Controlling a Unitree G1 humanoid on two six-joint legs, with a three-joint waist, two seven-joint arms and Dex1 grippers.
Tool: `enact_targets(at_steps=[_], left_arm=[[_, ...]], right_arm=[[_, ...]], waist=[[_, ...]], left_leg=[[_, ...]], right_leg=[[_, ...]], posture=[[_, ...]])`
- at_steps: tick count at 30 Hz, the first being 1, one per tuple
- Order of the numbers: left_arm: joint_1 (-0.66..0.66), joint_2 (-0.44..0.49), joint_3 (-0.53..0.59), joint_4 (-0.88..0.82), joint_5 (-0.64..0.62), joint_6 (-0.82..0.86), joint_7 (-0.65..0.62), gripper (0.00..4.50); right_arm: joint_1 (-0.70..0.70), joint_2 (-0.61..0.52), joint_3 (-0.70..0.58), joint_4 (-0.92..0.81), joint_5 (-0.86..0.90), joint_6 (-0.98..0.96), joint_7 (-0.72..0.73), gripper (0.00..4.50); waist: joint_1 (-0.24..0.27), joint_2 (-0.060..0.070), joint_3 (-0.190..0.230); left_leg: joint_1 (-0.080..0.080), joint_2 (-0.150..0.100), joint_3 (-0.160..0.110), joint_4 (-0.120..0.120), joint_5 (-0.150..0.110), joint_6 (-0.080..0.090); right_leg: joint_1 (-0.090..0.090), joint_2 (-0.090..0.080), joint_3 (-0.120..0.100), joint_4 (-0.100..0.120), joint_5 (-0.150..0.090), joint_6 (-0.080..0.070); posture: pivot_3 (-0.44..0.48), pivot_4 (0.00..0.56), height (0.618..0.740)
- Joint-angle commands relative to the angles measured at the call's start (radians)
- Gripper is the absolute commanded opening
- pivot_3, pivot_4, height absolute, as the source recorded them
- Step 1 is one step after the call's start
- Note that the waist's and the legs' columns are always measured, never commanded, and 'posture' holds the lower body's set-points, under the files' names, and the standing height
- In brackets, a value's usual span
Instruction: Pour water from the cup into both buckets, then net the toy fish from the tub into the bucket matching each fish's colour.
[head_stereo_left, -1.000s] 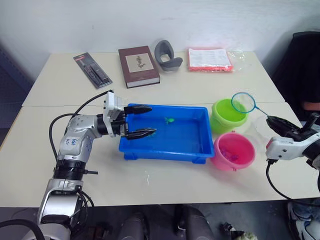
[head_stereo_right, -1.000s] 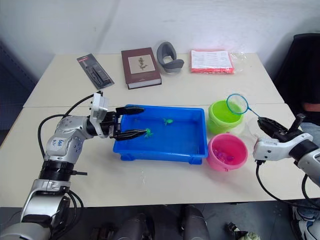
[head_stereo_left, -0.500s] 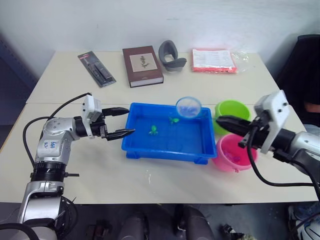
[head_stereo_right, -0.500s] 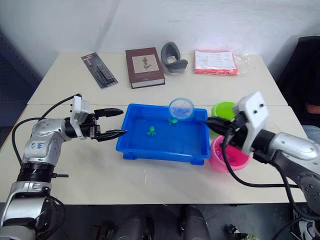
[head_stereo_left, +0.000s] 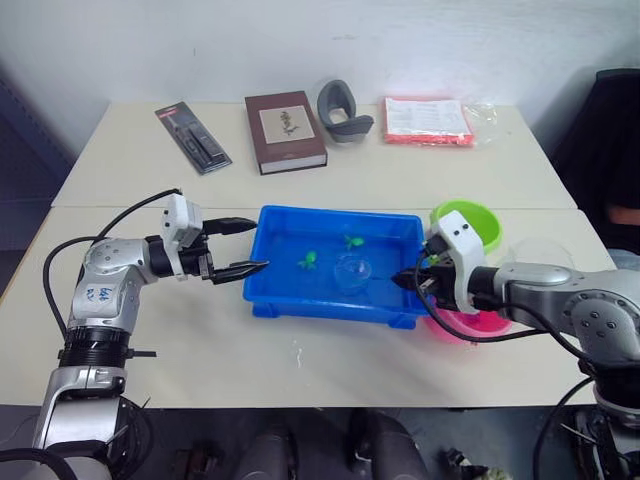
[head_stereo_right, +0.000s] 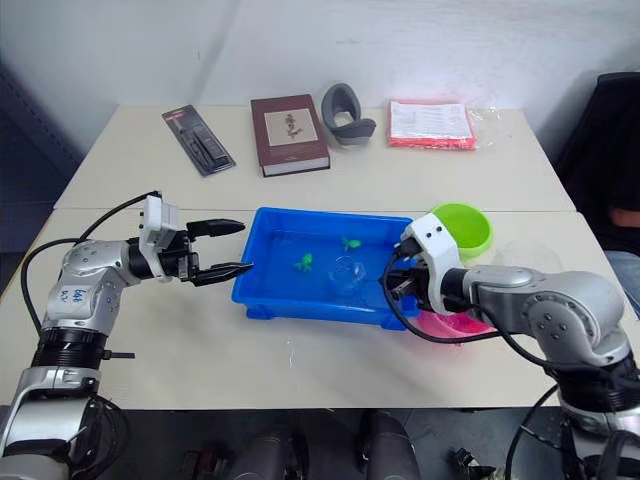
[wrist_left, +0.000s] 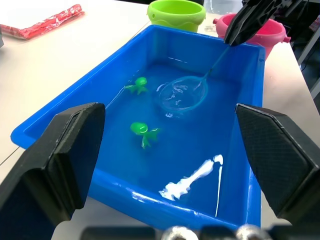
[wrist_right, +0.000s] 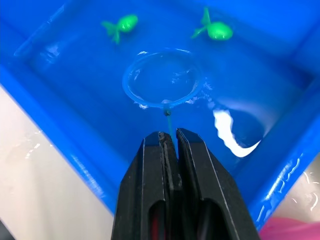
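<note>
The blue tub (head_stereo_left: 322, 303) holds water and two green toy fish (head_stereo_left: 309, 261) (head_stereo_left: 352, 241). A small net's hoop (head_stereo_left: 352, 268) is dipped in the water just right of the nearer fish, empty. My right gripper (head_stereo_left: 410, 281) is shut on the net's thin handle (wrist_right: 168, 120) at the tub's right end. My left gripper (head_stereo_left: 258, 244) is open, just outside the tub's left rim. The green bucket (head_stereo_left: 470, 220) and the pink bucket (head_stereo_left: 472, 326) stand right of the tub. The clear cup (head_stereo_left: 535, 252) shows faintly beyond them.
At the back of the table lie a brown book (head_stereo_left: 285, 132), a grey curved object (head_stereo_left: 343, 108), a red-edged packet (head_stereo_left: 428, 120) and a black packaged item (head_stereo_left: 193, 138). A dark chair (head_stereo_left: 610, 130) stands at the far right.
The net went from above the green bucket, across the tub, down into the water. My left gripper drew back from over the tub's left rim to just outside it.
</note>
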Motion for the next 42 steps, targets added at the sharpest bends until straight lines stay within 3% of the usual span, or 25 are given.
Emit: enact_targets(at_steps=[1, 12, 22, 29, 34, 42], left_arm=[[0.019, 0.021, 0.025, -0.052, 0.001, -0.010, 0.007, 4.47], [0.060, 0.020, 0.039, -0.092, -0.015, 0.002, 0.033, 4.47], [0.066, 0.015, 0.037, -0.107, -0.015, 0.012, 0.032, 4.47], [0.005, -0.027, -0.003, -0.104, -0.017, 0.022, 0.014, 4.47], [-0.054, -0.081, -0.013, -0.096, -0.032, 0.041, 0.018, 4.47], [-0.096, -0.143, -0.046, -0.076, -0.015, 0.036, 0.005, 4.47]], right_arm=[[-0.012, 0.031, -0.004, 0.037, -0.071, -0.021, 0.013, 0.00], [0.005, 0.121, 0.001, 0.055, -0.305, -0.264, 0.114, 0.00], [0.196, 0.033, -0.087, -0.195, -0.306, -0.321, 0.238, 0.00], [0.387, -0.015, -0.323, -0.387, -0.251, -0.352, 0.281, 0.00], [0.517, -0.047, -0.603, -0.377, -0.219, -0.373, 0.327, 0.00], [0.639, -0.101, -0.638, -0.180, -0.505, -0.674, 0.410, 0.00]], waist=[[0.000, 0.000, 0.000], [-0.009, 0.000, 0.000], [-0.017, 0.000, 0.000], [-0.008, 0.000, 0.000], [0.007, -0.001, 0.000], [0.004, -0.001, -0.001]], left_leg=[[0.000, 0.000, 0.000, 0.000, 0.000, 0.000], [0.000, 0.000, 0.001, -0.001, 0.000, 0.000], [0.000, 0.000, 0.001, -0.002, 0.000, 0.000], [0.001, 0.000, 0.000, -0.003, 0.000, 0.000], [0.001, -0.001, 0.002, -0.002, 0.000, 0.000], [0.003, -0.001, 0.004, -0.002, 0.000, 0.000]], right_leg=[[0.000, 0.000, 0.000, 0.000, 0.000, 0.000], [0.000, 0.001, 0.000, 0.000, 0.000, 0.000], [0.000, 0.000, 0.000, -0.001, 0.000, 0.000], [0.000, 0.001, 0.001, -0.001, 0.000, 0.000], [0.000, 0.002, 0.003, -0.001, 0.001, 0.001], [0.000, 0.003, 0.004, -0.001, 0.001, 0.001]], posture=[[0.000, 0.150, 0.740], [0.000, 0.150, 0.740], [0.000, 0.150, 0.740], [0.000, 0.150, 0.740], [0.000, 0.150, 0.740], [0.000, 0.150, 0.740]])
